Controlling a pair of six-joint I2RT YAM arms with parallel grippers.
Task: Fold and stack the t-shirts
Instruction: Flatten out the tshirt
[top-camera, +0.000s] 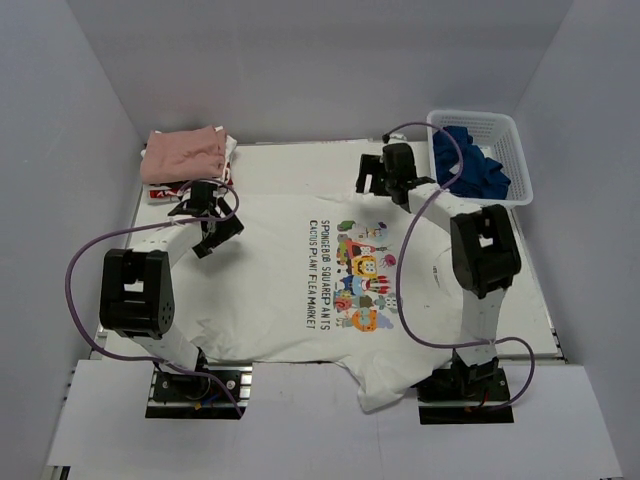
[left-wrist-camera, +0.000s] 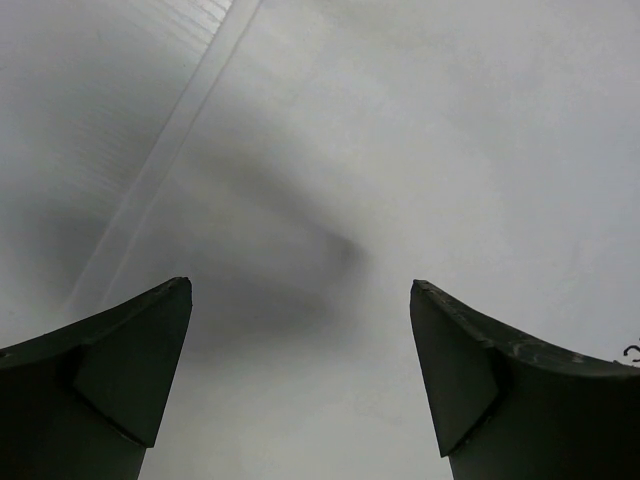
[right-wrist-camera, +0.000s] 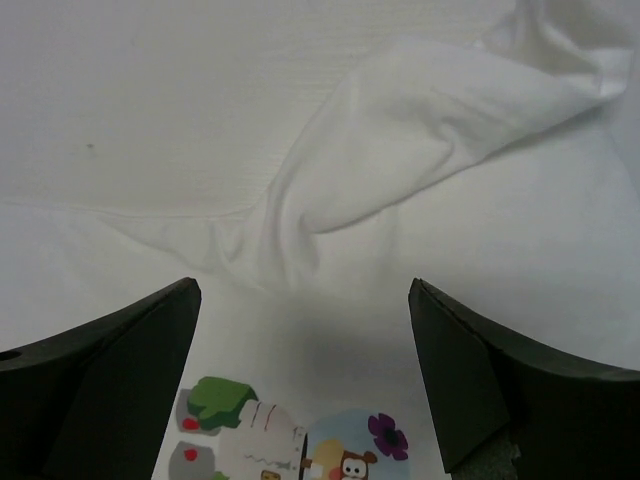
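— Across the middle of the table (top-camera: 520, 300): large white t-shirt (top-camera: 270, 290) spread flat, print up, colourful graphic (top-camera: 360, 275) beside dark lettering. One sleeve (top-camera: 385, 385) hangs over the near edge. No fold in it yet.

— And the others?

— Far left corner. Dusty-pink t-shirt (top-camera: 183, 155) lies folded on top of a white-and-red one (top-camera: 160, 190), of which only an edge shows. That reads as two folded and stacked.

— Grippers?

— Left gripper (top-camera: 218, 238) hovers over the shirt's left part, near the pile. Its wrist view shows the jaws spread wide, only plain white surface between. Right gripper (top-camera: 385, 188) is at the shirt's far edge, jaws likewise wide and empty, above a raised ridge of white cloth (right-wrist-camera: 400, 150) just past the graphic.

— What's left?

— My judgement: fold the big white shirt, then place it on the corner pile. A white basket (top-camera: 500, 135) at far right holds blue cloth (top-camera: 470, 170); whether that is more shirts, I cannot tell.
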